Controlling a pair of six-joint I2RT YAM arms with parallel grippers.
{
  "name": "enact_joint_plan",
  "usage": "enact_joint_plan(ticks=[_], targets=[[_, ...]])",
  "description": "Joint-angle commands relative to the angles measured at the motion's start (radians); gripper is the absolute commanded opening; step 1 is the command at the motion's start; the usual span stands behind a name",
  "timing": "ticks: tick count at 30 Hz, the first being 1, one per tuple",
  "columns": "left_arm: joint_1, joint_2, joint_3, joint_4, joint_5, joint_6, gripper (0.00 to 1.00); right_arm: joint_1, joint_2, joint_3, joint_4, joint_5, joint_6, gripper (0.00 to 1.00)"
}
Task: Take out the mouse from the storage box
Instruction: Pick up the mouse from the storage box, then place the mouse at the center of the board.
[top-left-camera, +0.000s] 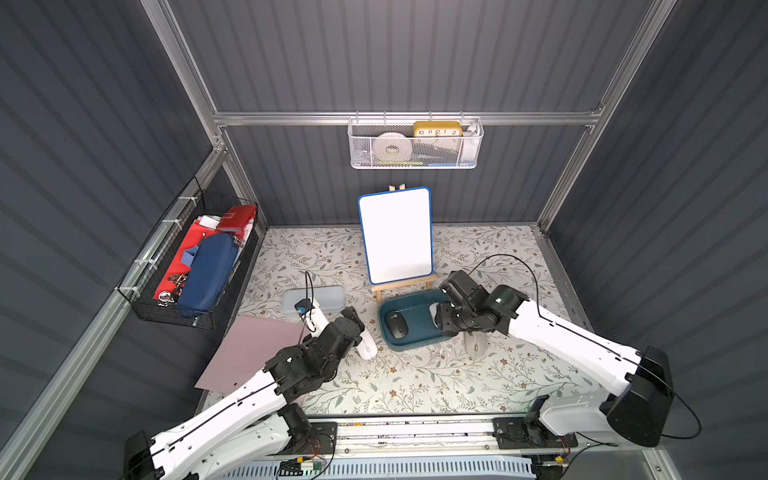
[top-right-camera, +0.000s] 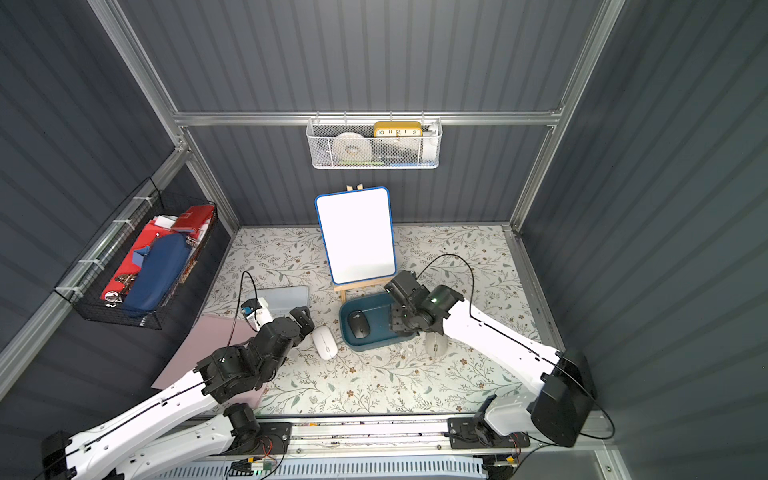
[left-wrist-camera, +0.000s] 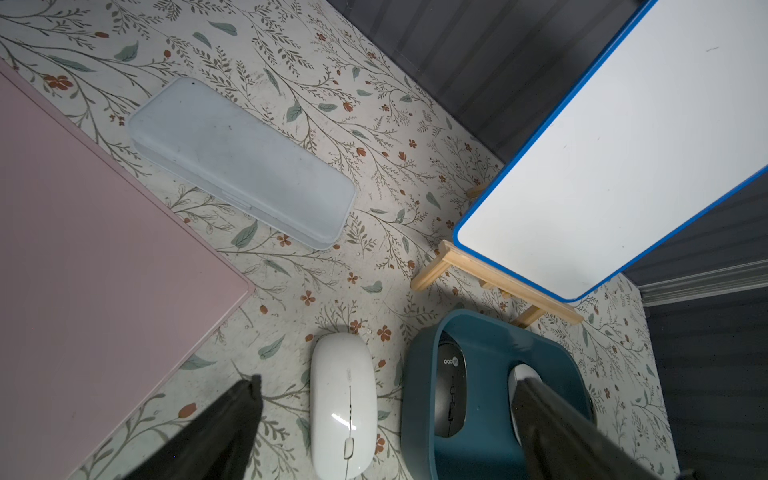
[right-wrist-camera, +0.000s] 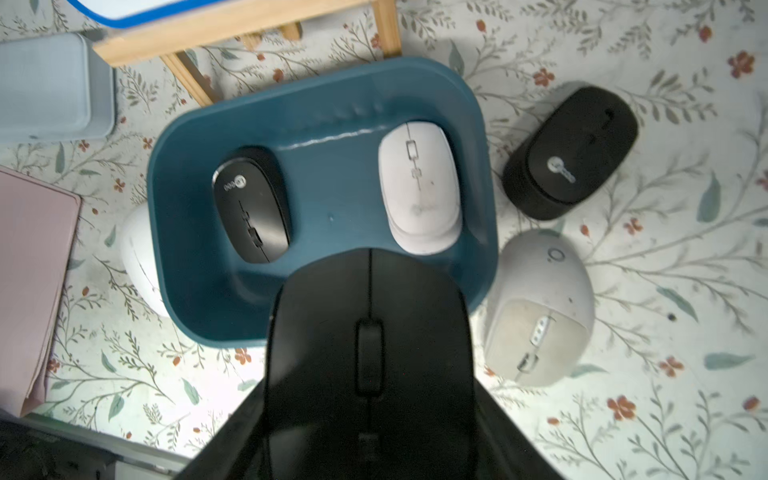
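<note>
We note matte black mouse (right-wrist-camera: 368, 345) clamped between right gripper (right-wrist-camera: 370, 399) jaws, over near rim of dark teal plastic storage box (right-wrist-camera: 332, 187) at tabletop centre. Inside box: glossy black mouse (right-wrist-camera: 251, 203) and white mouse (right-wrist-camera: 419, 187), apart. Between box and right tabletop edge: squat black mouse (right-wrist-camera: 571, 151), grey-beige mouse (right-wrist-camera: 540, 307). Left gripper (left-wrist-camera: 388, 381) jaws spread wide, holding nothing, above slim white mouse (left-wrist-camera: 343, 405) lying just beside box.
</note>
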Motion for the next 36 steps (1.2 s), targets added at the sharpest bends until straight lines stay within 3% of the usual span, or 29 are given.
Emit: enact_joint_plan(ticks=[1, 7, 13, 21, 36], targets=[[0.003, 0.007, -0.008, 0.010, 0.008, 0.004, 1.00, 0.002, -0.087, -0.069, -0.088, 0.010, 0.046, 0.43], [0.003, 0.024, -0.006, 0.024, 0.021, 0.003, 1.00, 0.015, -0.250, -0.226, -0.130, -0.025, 0.115, 0.42], [0.003, 0.044, -0.002, 0.047, 0.031, 0.009, 0.99, 0.055, -0.320, -0.351, -0.124, -0.050, 0.171, 0.41], [0.003, 0.070, 0.015, 0.053, 0.044, 0.016, 0.99, 0.133, -0.266, -0.504, 0.030, -0.065, 0.252, 0.41], [0.003, 0.091, 0.022, 0.060, 0.059, 0.026, 0.99, 0.139, -0.115, -0.552, 0.140, -0.042, 0.283, 0.43]])
